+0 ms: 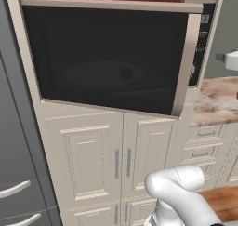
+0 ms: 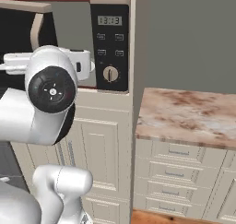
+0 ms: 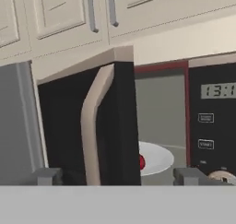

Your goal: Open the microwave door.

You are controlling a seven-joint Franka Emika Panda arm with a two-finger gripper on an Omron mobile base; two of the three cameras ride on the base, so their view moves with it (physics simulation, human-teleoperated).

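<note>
The microwave door point(image 1: 111, 57), a wide black glass panel in a thin beige frame, stands swung partly out from the microwave point(image 2: 109, 43). Its vertical beige handle point(image 3: 92, 126) runs down the free edge. Through the gap I see the grey interior with a white plate point(image 3: 154, 156) and a small red thing point(image 3: 142, 162) on it. My gripper point(image 3: 117, 177) is open, its fingertips point(image 3: 46, 176) spread wide. It faces the door's edge from a short way off and holds nothing. In the right base view the gripper point(image 1: 219, 57) hovers by the handle point(image 1: 185, 62).
The black control strip point(image 3: 214, 121) with display, buttons and a round knob point(image 2: 110, 73) sits right of the opening. Cream cabinet doors point(image 1: 88, 155) are below and above. A marbled counter point(image 2: 189, 110) over drawers lies to the right. Dark grey drawers point(image 1: 16, 192) stand at the left.
</note>
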